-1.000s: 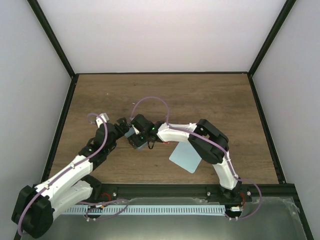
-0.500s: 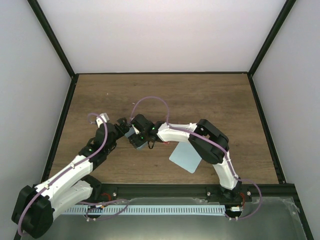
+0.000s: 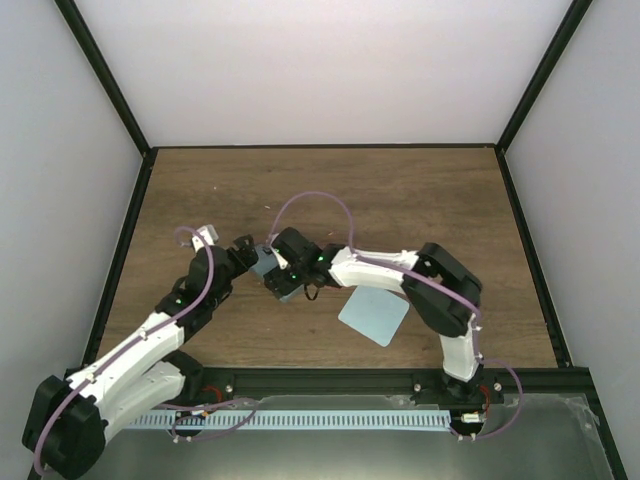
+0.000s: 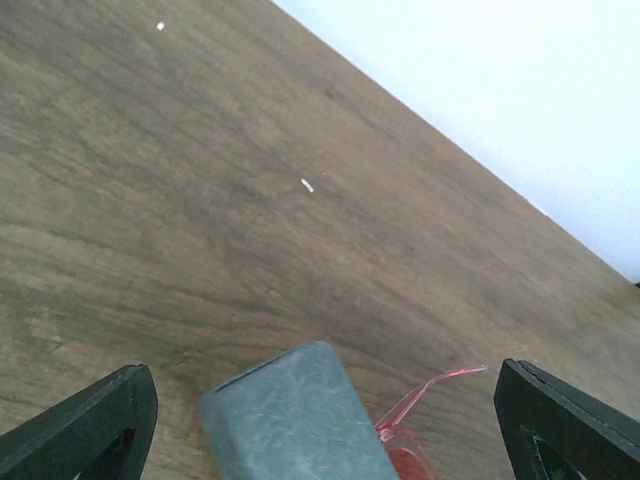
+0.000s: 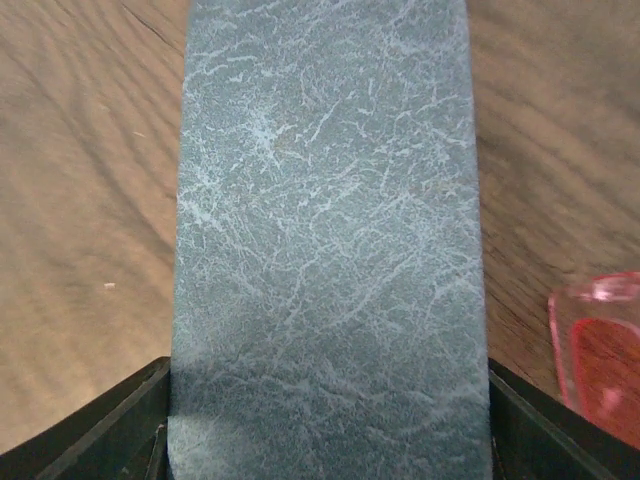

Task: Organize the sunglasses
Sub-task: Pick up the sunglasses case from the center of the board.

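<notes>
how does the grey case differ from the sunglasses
The case is opaque grey-blue with a crackled texture; the sunglasses are translucent red. The case fills the gap between the fingers of the right gripper; the sunglasses lie just outside them. Both sit side by side.

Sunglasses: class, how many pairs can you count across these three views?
1. The red-lensed sunglasses sit right beside the grey-blue case, near the middle of the table. Another pair could be hidden inside the case or beneath it.
</notes>
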Available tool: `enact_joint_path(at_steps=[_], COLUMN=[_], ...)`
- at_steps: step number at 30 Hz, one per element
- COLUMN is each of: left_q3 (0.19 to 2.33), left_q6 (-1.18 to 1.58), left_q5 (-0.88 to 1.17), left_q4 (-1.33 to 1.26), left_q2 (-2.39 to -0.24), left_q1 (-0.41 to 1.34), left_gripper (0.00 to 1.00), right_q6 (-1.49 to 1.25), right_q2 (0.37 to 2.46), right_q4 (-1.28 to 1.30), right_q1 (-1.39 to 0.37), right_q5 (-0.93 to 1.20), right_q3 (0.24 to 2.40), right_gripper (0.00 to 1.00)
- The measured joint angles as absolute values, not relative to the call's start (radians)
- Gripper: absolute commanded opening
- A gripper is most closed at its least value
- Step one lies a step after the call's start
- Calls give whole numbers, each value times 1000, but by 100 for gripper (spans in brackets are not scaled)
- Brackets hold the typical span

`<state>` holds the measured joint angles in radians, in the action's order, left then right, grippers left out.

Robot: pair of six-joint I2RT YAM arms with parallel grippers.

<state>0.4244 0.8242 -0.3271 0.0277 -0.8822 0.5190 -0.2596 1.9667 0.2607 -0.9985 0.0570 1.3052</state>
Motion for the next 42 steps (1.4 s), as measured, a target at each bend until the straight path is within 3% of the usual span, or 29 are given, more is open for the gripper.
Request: enact_joint_path(at_steps=[10, 16, 20, 27, 42], left_q3=[374, 346, 308, 287, 284], left_q6=[773, 746, 729, 724, 740], left_q5=[-305, -229, -114, 118, 332], left_q4=[-65, -150, -250, -434, -602], left_q2=[-694, -701, -729, -832, -915], left_q1=[519, 519, 519, 519, 519], left_gripper=[100, 100, 100, 100, 100], right_q6=[-302, -376, -427, -462, -461], right_q2=[1616, 1467, 1439, 1419, 1397], right_q4=[158, 64, -2, -76, -115], right_q1=[-957, -742, -612, -600, -599], right_q5=[119, 327, 487, 674, 746], right_q3=[1153, 988, 912, 879, 879], right_gripper=[55, 51, 51, 51, 52])
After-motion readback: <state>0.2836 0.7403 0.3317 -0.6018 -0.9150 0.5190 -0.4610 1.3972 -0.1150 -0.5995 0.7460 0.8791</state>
